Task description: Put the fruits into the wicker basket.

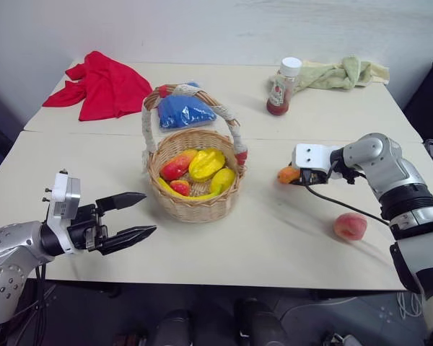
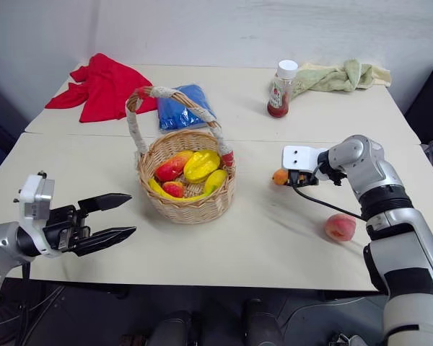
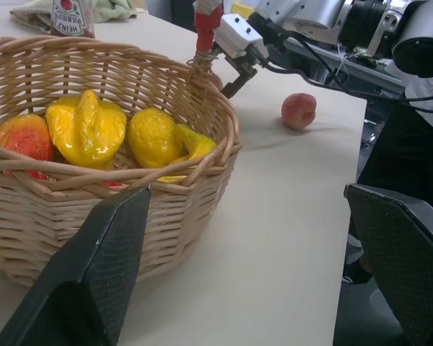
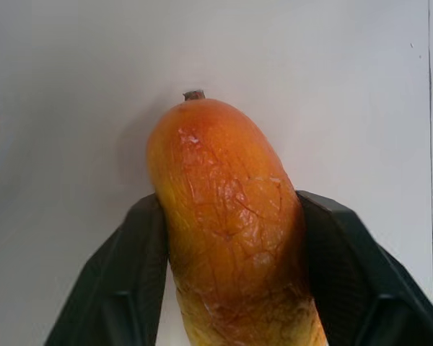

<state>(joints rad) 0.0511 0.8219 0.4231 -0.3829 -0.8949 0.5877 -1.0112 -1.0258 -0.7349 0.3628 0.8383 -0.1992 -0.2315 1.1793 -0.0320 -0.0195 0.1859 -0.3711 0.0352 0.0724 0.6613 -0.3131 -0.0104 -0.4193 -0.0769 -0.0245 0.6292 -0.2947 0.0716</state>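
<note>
Right end effector (image 4: 231, 252) clamps the mango (image 4: 227, 216) mid-length above the bench (image 1: 274, 238), at the basket's (image 1: 195, 194) three o'clock; it looks light, stiff, probably slick. Left end effector (image 1: 133, 216) gapes empty.

Left gripper (image 1: 133, 217) level, jaws apart, right gripper (image 4: 231, 238) angled down — fingers clamped both sides

You're in a plain lab or office room: two pale tables (image 1: 289, 238) pushed together against a bare white wall (image 1: 224, 29), dark chair (image 1: 429, 101) at 3 o'clock, cables (image 1: 29, 317) underneath.
</note>
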